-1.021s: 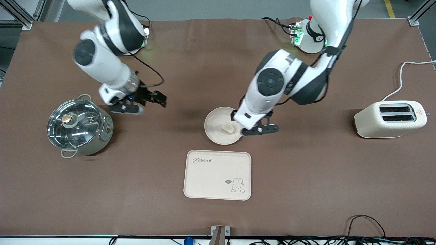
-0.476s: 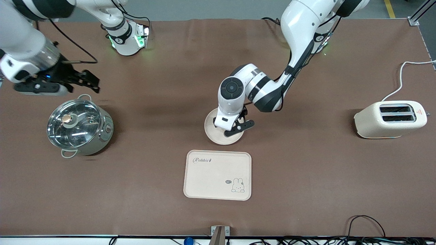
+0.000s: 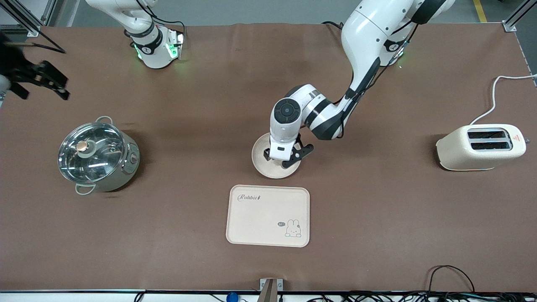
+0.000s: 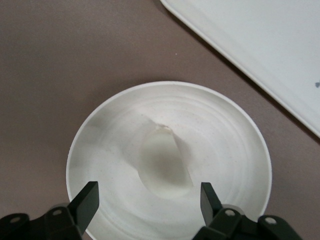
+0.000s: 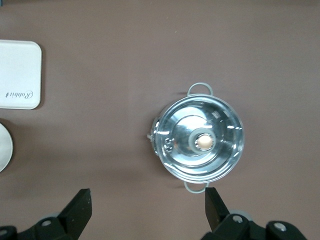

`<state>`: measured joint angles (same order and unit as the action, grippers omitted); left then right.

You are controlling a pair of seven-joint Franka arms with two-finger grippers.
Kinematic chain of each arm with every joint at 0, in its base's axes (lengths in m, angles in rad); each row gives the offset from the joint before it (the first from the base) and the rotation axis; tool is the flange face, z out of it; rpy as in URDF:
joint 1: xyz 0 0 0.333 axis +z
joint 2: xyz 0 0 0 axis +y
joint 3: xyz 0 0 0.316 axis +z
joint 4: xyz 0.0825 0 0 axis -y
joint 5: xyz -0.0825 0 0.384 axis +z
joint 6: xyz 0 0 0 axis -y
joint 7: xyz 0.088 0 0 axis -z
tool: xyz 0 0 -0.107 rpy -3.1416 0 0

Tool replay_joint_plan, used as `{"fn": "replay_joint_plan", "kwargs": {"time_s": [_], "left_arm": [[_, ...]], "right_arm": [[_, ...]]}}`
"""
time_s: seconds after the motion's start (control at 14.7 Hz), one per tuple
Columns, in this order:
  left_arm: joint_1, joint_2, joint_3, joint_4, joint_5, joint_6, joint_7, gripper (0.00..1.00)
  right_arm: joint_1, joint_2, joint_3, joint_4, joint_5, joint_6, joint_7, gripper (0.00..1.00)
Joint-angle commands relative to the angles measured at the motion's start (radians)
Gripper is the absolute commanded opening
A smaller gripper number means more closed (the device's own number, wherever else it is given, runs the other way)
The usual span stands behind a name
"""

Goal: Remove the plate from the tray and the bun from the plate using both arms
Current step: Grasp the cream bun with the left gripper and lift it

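Observation:
The round cream plate (image 3: 261, 162) rests on the brown table, just farther from the front camera than the cream "Rabbit" tray (image 3: 268, 216). My left gripper (image 3: 285, 161) hangs open right over the plate and hides the bun in the front view. In the left wrist view the pale bun (image 4: 165, 162) lies in the middle of the plate (image 4: 225, 135), a little ahead of the open left gripper (image 4: 148, 202), and a tray corner (image 4: 260, 55) shows. My right gripper (image 3: 46, 79) is open and empty, up in the air at the right arm's end of the table.
A steel pot with a glass lid (image 3: 98, 153) stands toward the right arm's end; it shows under the right gripper (image 5: 147, 206) in the right wrist view (image 5: 198, 141). A cream toaster (image 3: 480, 147) with a white cord stands toward the left arm's end.
My left gripper has moved from beside the plate to over the bun. My right arm has swung away from beside the pot, up and out to the table's edge.

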<state>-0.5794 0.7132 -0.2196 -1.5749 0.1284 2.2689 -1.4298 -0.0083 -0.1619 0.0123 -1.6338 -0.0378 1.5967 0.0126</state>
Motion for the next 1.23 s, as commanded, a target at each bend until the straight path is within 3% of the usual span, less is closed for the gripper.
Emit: {"fn": "replay_joint_plan", "kwargs": {"time_s": [0.0,0.2,0.48,0.61,0.88,1.02,1.16], "left_arm": [[0.003,0.000,0.006,-0.020,0.036,0.047,-0.024,0.89],[0.006,0.052,0.012,-0.019,0.040,0.185,-0.024,0.86],[0.006,0.075,0.013,-0.022,0.040,0.192,-0.029,0.82],[0.003,0.074,0.013,-0.022,0.040,0.176,-0.031,0.66],[0.000,0.069,0.013,-0.016,0.039,0.165,-0.032,0.14],[0.004,0.065,0.013,-0.014,0.039,0.152,-0.032,0.07],[0.012,0.022,0.011,-0.008,0.039,0.097,-0.031,0.07]], "right_arm": [[-0.006,0.010,-0.026,0.043,-0.011,-0.015,-0.025,1.00],[-0.007,0.010,-0.032,0.068,-0.013,-0.026,-0.026,1.00],[-0.007,0.028,-0.032,0.104,-0.014,-0.035,-0.026,1.00],[-0.016,0.077,-0.032,0.161,-0.014,-0.037,-0.026,1.00],[-0.030,0.122,-0.028,0.213,-0.013,-0.092,-0.025,1.00],[-0.030,0.119,-0.029,0.201,-0.010,-0.098,-0.023,1.00],[-0.026,0.117,-0.029,0.184,-0.004,-0.136,-0.011,1.00]]}}
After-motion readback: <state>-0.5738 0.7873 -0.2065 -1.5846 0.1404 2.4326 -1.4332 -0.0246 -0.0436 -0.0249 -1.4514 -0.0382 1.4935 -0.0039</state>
